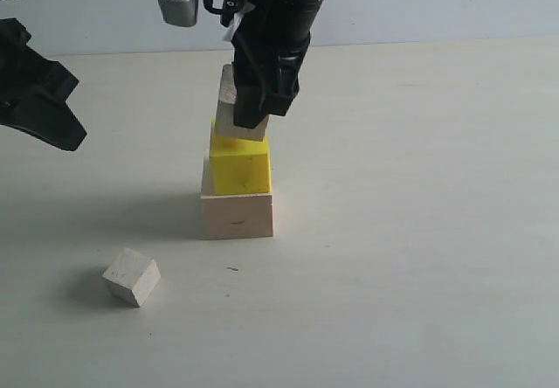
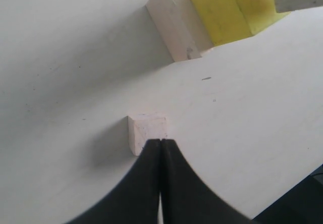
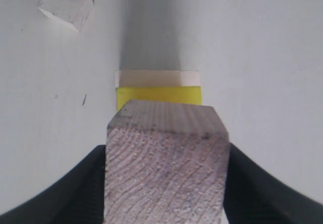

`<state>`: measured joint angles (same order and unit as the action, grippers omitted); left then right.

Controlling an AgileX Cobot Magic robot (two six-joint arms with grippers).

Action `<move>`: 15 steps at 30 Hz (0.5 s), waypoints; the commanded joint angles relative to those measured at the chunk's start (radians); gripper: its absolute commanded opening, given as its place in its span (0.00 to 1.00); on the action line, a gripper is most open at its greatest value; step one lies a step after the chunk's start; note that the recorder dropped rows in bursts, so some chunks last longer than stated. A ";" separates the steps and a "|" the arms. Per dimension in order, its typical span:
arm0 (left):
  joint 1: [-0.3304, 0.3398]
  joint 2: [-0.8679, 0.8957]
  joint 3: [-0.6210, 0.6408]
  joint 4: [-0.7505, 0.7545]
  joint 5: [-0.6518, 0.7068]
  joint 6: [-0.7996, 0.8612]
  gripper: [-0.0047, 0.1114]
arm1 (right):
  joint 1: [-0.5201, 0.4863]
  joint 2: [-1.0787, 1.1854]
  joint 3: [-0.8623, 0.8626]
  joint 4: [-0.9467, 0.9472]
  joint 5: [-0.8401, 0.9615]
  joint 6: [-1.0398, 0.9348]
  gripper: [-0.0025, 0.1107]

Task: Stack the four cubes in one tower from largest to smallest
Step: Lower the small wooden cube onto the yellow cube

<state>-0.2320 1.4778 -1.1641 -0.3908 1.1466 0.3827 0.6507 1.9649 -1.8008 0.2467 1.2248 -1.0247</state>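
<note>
The smallest whitish cube lies alone on the near left of the table, with nothing touching it. Farther back, around the middle, the large pale cube carries the yellow cube. The tan cube is on or just above the yellow one, I cannot tell which. The right gripper grasps it, with fingers pressed to two opposite faces. The left gripper hangs clenched and empty over the table's left side.

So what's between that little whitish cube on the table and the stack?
Nothing but bare table, apart from a tiny dark speck near the stack. The exterior view shows the whole stretch from the whitish cube to the pale bottom cube.
</note>
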 commanded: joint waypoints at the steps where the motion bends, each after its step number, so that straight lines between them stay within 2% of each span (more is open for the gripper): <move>1: 0.001 -0.001 0.001 -0.003 0.008 0.001 0.04 | -0.001 -0.026 0.038 0.004 -0.004 -0.016 0.02; 10: 0.001 -0.001 0.001 -0.003 0.006 0.001 0.04 | -0.001 -0.052 0.040 0.016 -0.004 -0.099 0.02; 15: 0.001 -0.001 0.001 -0.005 0.006 0.001 0.04 | -0.001 -0.049 0.040 0.084 -0.004 -0.141 0.02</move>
<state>-0.2320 1.4778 -1.1641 -0.3908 1.1486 0.3845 0.6507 1.9237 -1.7614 0.2884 1.2272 -1.1304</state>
